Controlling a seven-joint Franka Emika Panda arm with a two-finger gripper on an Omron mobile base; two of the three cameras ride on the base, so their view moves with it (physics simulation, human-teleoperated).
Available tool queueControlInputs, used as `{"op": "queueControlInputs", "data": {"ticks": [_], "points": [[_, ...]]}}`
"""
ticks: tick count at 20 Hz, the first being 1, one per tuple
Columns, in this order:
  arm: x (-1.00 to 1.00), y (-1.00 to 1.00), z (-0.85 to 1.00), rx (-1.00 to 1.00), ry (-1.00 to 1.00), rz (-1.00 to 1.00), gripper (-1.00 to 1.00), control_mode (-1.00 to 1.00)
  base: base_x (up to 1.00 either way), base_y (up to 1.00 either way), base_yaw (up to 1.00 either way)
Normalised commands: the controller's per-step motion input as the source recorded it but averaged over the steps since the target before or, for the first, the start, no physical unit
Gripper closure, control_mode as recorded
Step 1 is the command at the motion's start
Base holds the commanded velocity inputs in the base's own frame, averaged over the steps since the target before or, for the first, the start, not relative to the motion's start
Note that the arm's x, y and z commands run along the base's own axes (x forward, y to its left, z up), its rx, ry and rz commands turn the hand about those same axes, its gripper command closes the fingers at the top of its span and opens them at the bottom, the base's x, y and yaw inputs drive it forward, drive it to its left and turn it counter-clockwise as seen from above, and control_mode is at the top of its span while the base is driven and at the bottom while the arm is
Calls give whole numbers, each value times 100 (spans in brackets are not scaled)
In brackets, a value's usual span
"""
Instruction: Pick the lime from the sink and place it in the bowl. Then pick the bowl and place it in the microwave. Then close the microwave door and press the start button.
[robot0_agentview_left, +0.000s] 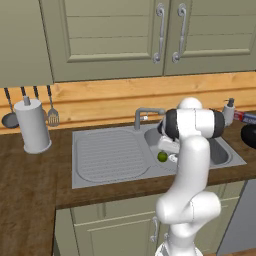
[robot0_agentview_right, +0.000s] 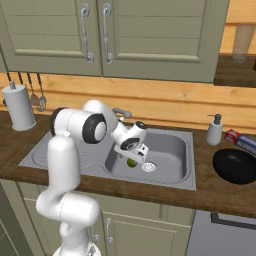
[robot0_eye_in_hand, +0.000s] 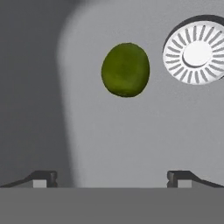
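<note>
The lime (robot0_eye_in_hand: 125, 69) lies on the floor of the grey steel sink (robot0_agentview_left: 107, 155) basin, just left of the white drain (robot0_eye_in_hand: 197, 54). It also shows as a small green ball in the left base view (robot0_agentview_left: 162, 156) and the right base view (robot0_agentview_right: 131, 162). My gripper (robot0_eye_in_hand: 113, 178) hangs open a little to the side of the lime, pointing down into the basin, with both fingertips (robot0_eye_in_hand: 41, 178) apart and nothing between them. A black bowl (robot0_agentview_right: 235, 165) sits on the wooden counter to the right of the sink. The microwave and its door are out of view.
The grey tap (robot0_agentview_left: 145, 114) rises behind the basin, close to my hand. A soap dispenser (robot0_agentview_right: 215, 129) and a long box (robot0_agentview_right: 240, 140) stand right of the sink. A paper towel roll (robot0_agentview_left: 32, 125) and hanging utensils (robot0_agentview_left: 52, 112) are at the left.
</note>
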Motion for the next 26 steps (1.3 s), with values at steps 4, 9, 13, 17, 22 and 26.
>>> {"op": "queueControlInputs", "data": {"ticks": [4, 9, 13, 17, 22, 26], "points": [[37, 0, -18, 3, 0, 0, -100, -100, 0, 0, 0], [35, 0, -24, 1, 0, 0, -100, -100, 0, 0, 0], [34, 0, -28, 0, 0, 0, -100, -100, 0, 0, 0], [29, -7, -37, 0, 0, 0, -100, -100, 0, 0, 0], [15, -4, -36, 0, 0, 0, -100, -100, 0, 0, 0], [19, 0, -28, 0, 0, 0, -100, -100, 0, 0, 0]]}}
